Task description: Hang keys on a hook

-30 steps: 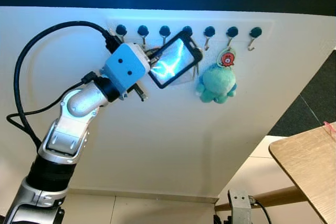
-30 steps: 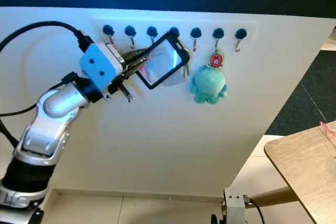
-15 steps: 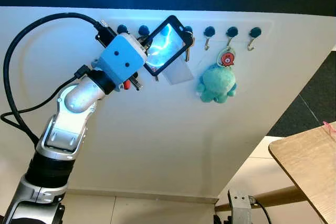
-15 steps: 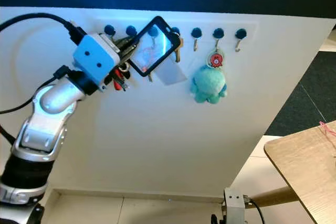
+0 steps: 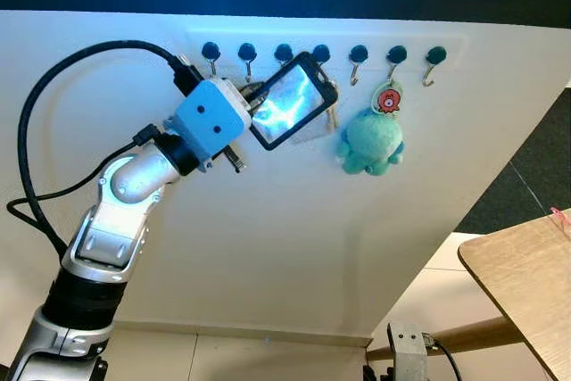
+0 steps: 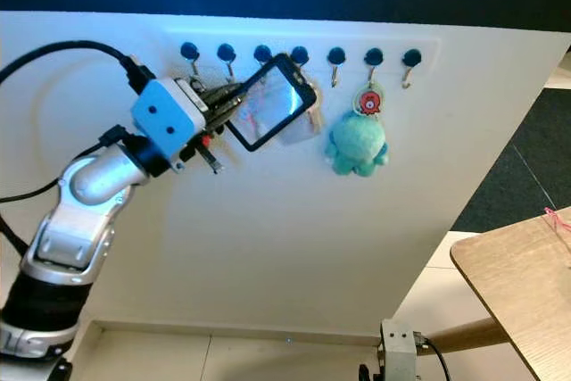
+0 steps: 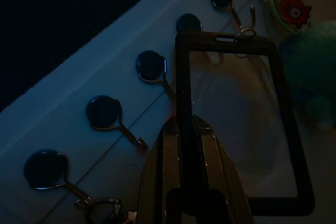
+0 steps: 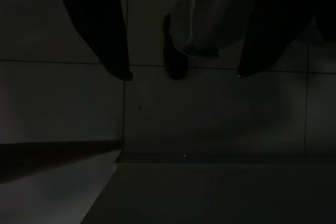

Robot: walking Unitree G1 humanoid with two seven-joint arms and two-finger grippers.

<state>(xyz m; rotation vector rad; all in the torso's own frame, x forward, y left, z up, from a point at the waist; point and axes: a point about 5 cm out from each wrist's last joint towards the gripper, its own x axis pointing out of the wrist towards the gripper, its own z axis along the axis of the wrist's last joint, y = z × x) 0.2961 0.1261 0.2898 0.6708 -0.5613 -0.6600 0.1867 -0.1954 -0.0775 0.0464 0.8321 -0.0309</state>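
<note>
My right hand [image 8: 181, 72] hung idle over a dim tiled floor [image 8: 210, 119], its two dark fingers spread apart; little else could be made out there. Higher up, my left hand [image 7: 187, 145] pinched the left edge of a black-framed clear badge holder [image 5: 293, 111], which stood out just beyond the fingertips, tilted against the white wall [image 5: 294, 247]. The keys [image 5: 332, 117] behind it were mostly hidden; I could not tell whether they had caught a hook. The wrist view showed the holder's ring [image 7: 245, 34] beside one hook in the hook rail [image 5: 357, 53]. Further right hung a teal plush toy [image 5: 372, 140].
</note>
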